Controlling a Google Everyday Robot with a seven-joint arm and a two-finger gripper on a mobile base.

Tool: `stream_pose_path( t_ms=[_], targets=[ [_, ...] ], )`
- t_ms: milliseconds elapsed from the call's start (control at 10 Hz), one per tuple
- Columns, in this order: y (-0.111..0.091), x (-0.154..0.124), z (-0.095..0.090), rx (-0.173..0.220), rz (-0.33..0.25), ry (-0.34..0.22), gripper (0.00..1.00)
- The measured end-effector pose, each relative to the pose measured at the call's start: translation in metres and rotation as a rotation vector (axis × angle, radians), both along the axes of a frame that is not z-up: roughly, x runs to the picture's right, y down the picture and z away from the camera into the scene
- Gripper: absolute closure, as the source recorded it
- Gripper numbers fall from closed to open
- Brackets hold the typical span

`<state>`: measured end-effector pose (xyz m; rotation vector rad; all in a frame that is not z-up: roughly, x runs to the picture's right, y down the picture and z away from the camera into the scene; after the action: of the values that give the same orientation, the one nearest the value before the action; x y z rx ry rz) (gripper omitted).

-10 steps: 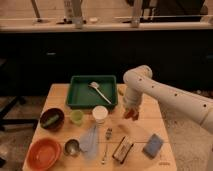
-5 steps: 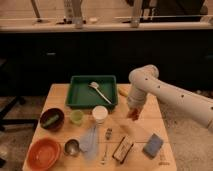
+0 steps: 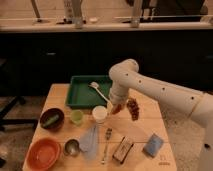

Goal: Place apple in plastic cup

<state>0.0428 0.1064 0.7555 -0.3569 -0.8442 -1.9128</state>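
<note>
My gripper hangs from the white arm over the middle of the table, pointing down. It is shut with no apple in it, its own orange-red finger seen at its tip, just right of the white cup. The plastic cup, short and light green, stands upright further left, on the other side of the white cup and apart from the gripper. A dark bunch of grapes lies just right of the gripper.
A green tray with a white spoon sits at the back. A dark bowl, an orange bowl and a metal cup stand on the left. A blue cloth, a fork, a small box and a blue sponge lie in front.
The arm has swung left, carrying the gripper from beside the grapes toward the white cup. The cups and bowls have not moved.
</note>
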Motion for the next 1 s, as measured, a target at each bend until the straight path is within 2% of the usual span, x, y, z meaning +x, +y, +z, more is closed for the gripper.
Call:
stream_pose_path(
  t_ms=[400,800,1000],
  targets=[
    [-0.009,-0.04,-0.004,0.011,-0.053,-0.046,1.0],
    [-0.01,-0.075,-0.004,0.005,0.013,0.0,1.0],
    [-0.008,-0.094,-0.001,-0.016,0.057,0.034,1.0]
  ],
)
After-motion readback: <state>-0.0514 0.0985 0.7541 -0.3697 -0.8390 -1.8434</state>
